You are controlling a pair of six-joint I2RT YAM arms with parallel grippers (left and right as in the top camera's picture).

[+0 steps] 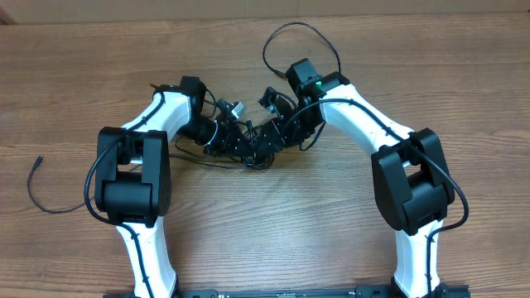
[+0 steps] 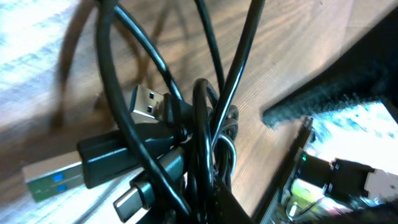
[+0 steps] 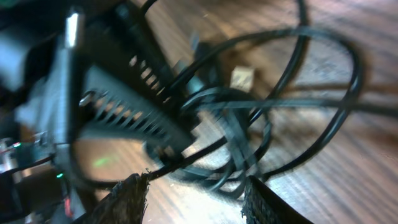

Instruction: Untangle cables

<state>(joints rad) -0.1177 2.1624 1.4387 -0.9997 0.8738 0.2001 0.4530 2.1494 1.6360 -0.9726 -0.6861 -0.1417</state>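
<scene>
A lone cable (image 1: 30,190) lies on the desk (image 1: 273,240), well left of the left gripper (image 1: 217,134); whether that gripper is clenched I cannot tell; the cables (image 1: 246,151) bunch just ahead of it, touching the right gripper (image 3: 196,198), which is released, fingers (image 3: 132,199) spread.

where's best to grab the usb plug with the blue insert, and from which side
Probably pinch the USB plug across its black housing, coming from the left side of the left wrist view: its metal shell pokes out free there, while cables cross over its rear end.
</scene>
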